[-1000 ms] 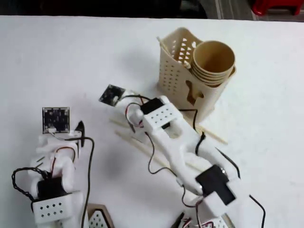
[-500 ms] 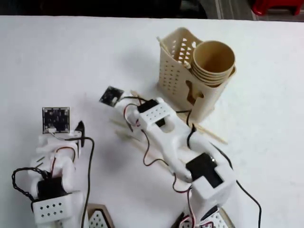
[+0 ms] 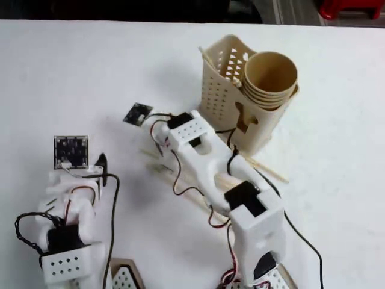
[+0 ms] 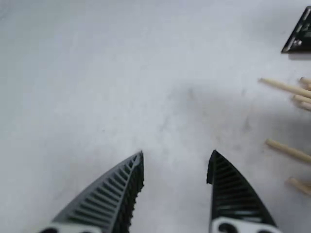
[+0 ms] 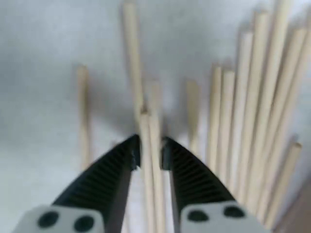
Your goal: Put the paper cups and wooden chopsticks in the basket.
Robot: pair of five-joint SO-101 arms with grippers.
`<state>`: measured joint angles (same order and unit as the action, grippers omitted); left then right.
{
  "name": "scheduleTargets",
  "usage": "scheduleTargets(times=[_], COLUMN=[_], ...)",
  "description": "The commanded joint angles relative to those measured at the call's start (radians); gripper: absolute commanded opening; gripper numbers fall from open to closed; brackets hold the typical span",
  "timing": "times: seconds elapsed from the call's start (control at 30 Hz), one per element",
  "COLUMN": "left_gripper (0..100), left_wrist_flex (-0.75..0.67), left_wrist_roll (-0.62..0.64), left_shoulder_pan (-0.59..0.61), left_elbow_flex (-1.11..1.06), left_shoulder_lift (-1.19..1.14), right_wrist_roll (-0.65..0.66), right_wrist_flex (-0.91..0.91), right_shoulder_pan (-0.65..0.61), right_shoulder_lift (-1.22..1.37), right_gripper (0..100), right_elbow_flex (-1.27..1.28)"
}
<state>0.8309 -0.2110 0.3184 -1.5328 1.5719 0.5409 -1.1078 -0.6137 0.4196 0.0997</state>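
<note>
A cream slotted basket stands at the back right with a stack of paper cups inside it and one chopstick leaning at its far corner. Several wooden chopsticks lie on the table in front of the basket, partly under the right arm. My right gripper is low over this pile, shut on a pair of chopsticks that run between its fingers. My left gripper is open over bare table at the front left, with chopstick ends off to one side.
The white table is bare at the back left. The right arm stretches from the front edge toward the basket. One loose chopstick lies by the basket's front corner. A red object sits beyond the table's far edge.
The right arm has pushed forward and slightly left, its wrist closer to the basket's front and its elbow drawn in. The left arm has not moved.
</note>
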Motion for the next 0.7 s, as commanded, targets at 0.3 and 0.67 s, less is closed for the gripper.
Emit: scheduleTargets(times=[0.3, 0.67], left_gripper=[22, 22], left_wrist_flex=[-0.026, -0.026], left_wrist_roll=[0.005, 0.003], left_shoulder_pan=[-0.019, -0.019], left_elbow_flex=[0.003, 0.003], left_shoulder_lift=[0.01, 0.01], right_wrist_roll=[0.006, -0.003], right_wrist_flex=[-0.13, -0.157], right_shoulder_pan=[-0.001, -0.001], right_shoulder_lift=[-0.308, -0.677], right_gripper=[1.9, 1.9], right_elbow_flex=[-0.017, -0.074])
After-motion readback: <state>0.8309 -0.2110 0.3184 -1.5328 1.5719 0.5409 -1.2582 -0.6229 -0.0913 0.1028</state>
